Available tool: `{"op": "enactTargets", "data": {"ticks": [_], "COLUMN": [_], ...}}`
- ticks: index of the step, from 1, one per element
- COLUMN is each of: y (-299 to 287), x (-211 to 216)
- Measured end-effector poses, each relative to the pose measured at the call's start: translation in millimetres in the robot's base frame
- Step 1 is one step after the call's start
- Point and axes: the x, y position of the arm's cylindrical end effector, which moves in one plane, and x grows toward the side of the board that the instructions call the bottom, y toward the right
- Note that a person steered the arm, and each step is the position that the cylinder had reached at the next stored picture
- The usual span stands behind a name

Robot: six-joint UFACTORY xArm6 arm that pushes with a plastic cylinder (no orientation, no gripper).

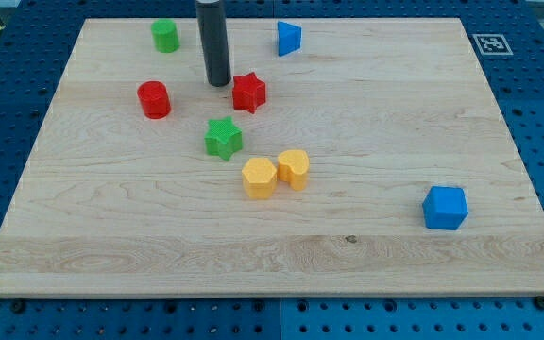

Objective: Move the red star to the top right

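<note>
The red star [248, 92] lies on the wooden board [366, 189] in the upper left part of the view. My tip [219, 82] stands just to the star's left, very close to it, with a thin gap or light contact that I cannot tell apart. The rod rises straight up out of the view's top.
A red cylinder [154, 99] is left of the tip. A green cylinder [165, 36] is at top left. A blue triangular block [288, 38] is above right of the star. A green star [223, 138], two yellow blocks [259, 177] [294, 168] and a blue cube [444, 208] lie lower.
</note>
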Motion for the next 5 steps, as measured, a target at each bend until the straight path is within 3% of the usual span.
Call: {"op": "enactTargets", "data": {"ticks": [1,3,4,5], "y": [40,54,33,85], "x": [21,25,50,82]}}
